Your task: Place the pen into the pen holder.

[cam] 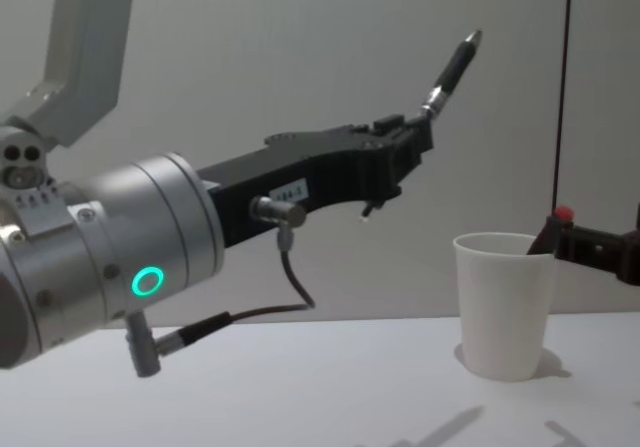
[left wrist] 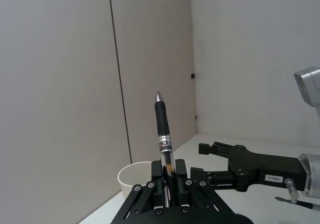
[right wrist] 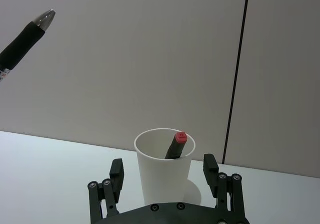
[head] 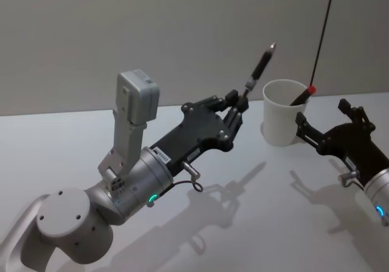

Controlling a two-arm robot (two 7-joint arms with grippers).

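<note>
The left gripper (head: 237,106) clasped a black, silver-tipped pen (head: 259,68) aloft beside the white paper cup (head: 279,123); the right gripper (right wrist: 163,162) was near it, unclenched.

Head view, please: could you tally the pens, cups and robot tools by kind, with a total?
Pens: 2, the black pen gripped tip-up by the left tool, and a red-capped pen standing in the cup.
Cups: 1, the white pen holder.
Tools: 2, the left one and the right tool, open beside the cup.
Total: 5.
</note>
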